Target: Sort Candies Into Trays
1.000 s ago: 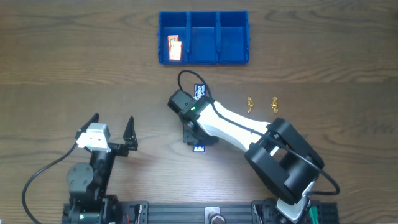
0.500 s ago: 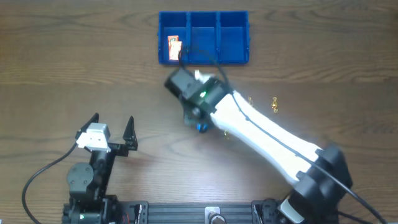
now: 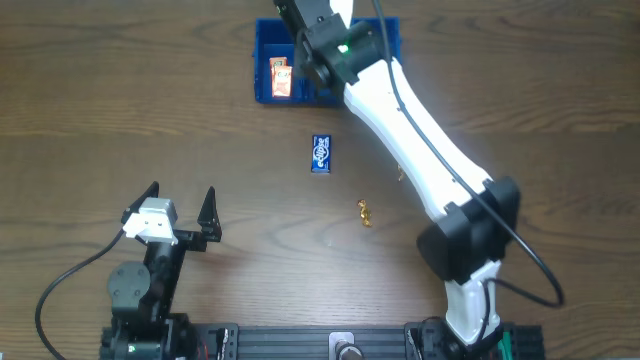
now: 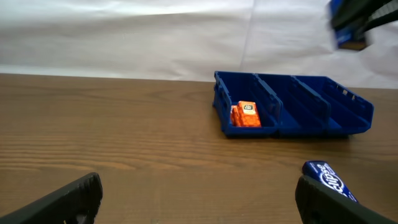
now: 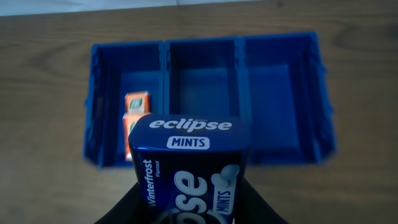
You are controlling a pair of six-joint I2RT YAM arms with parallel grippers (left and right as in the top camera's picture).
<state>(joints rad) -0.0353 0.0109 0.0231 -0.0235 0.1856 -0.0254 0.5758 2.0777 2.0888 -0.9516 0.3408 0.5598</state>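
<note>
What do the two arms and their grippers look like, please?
The right arm has long white links, black joints, a black cable along it and a green light near the wrist. The left arm is black with a looping black cable; the left gripper has a white block and pointed black fingers.

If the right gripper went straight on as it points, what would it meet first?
Probably the tray: the right gripper, shut on the mint tin, points down at it, roughly at the middle compartment, next to the one holding orange candies. Depth is hard to judge.
</note>
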